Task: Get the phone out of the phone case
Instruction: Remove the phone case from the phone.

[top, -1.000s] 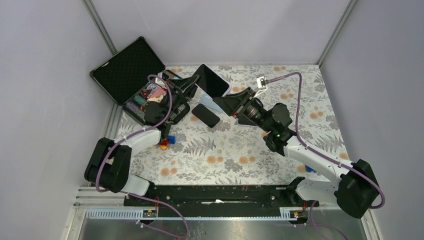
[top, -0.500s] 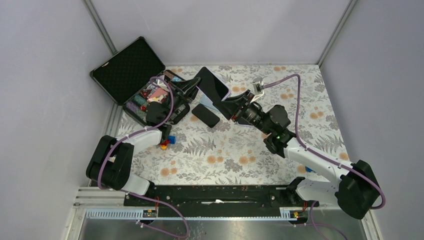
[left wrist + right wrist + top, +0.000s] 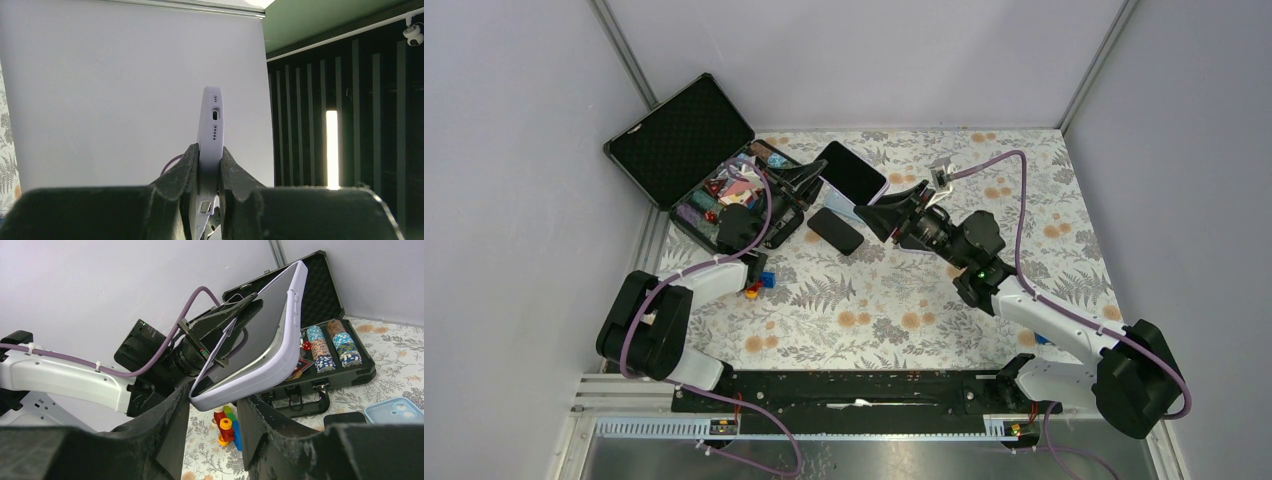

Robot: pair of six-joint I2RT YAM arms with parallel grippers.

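The phone (image 3: 852, 170), dark screen up, sits in a lilac case (image 3: 272, 367) and is held in the air over the table's back. My left gripper (image 3: 812, 180) is shut on the case's left edge. In the left wrist view the case's end with its port (image 3: 212, 127) stands between the closed fingers (image 3: 186, 162). My right gripper (image 3: 886, 214) is open. In the right wrist view its fingers (image 3: 172, 415) straddle the case's near corner with a gap on each side, and the left gripper (image 3: 227, 322) shows behind the phone.
An open black briefcase (image 3: 679, 145) with poker chips (image 3: 322, 347) stands at the back left. A flat black phone-like slab (image 3: 835, 230) lies under the held phone. Toy blocks (image 3: 759, 283) lie near the left arm. A clear blue case (image 3: 395, 410) lies on the floral cloth.
The left gripper has tilted the cased phone flatter and lowered it toward the right gripper. The right gripper has opened wider, so its open fingers now straddle the case's corner.
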